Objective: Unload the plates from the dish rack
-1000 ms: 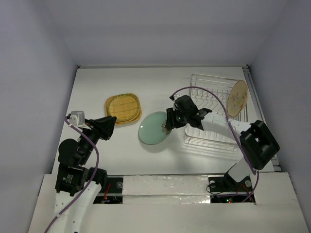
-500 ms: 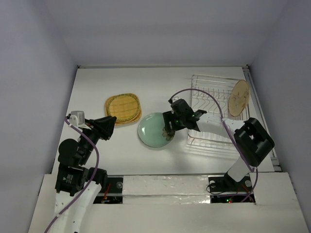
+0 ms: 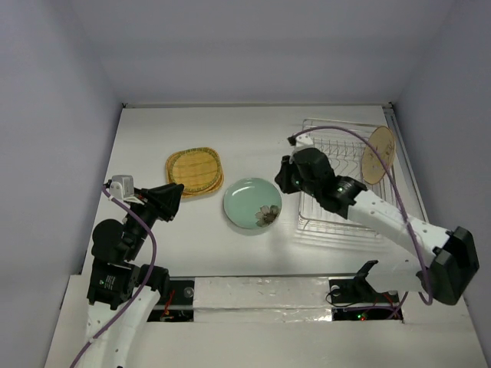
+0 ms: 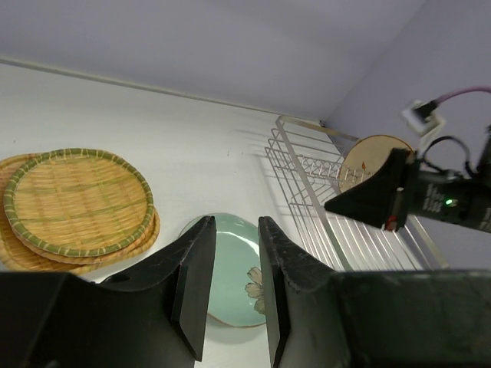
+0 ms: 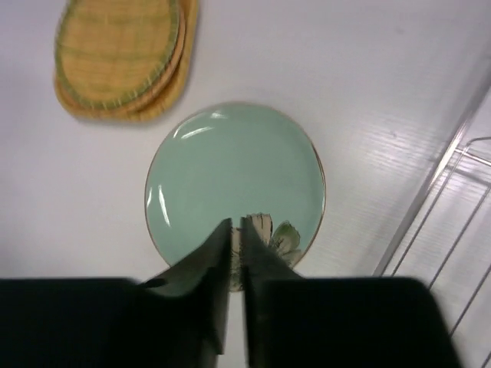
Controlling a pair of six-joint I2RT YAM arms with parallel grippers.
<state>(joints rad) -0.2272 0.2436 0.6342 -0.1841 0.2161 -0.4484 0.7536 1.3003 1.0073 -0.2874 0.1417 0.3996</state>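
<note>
The pale green flowered plate (image 3: 252, 204) lies flat on the table, left of the dish rack (image 3: 337, 222). My right gripper (image 3: 283, 178) hovers above the plate's right edge, empty, its fingers only a narrow gap apart; in the right wrist view (image 5: 236, 225) the green plate (image 5: 230, 169) lies below them. A beige floral plate (image 3: 377, 154) stands upright in the rack's far right corner. The orange-yellow woven plates (image 3: 195, 171) are stacked at the left. My left gripper (image 3: 172, 199) is open and empty near them; its view (image 4: 235, 224) shows the green plate (image 4: 236, 261) beyond its fingers.
The silver wire rack's upright tines (image 4: 307, 165) stand close to the right of the green plate. The woven stack (image 5: 123, 54) lies just beyond it to the left. Grey walls close the table at the back and sides.
My right gripper set the green plate down flat on the table, let go of it, and rose back to the right toward the rack. The left arm has not moved.
</note>
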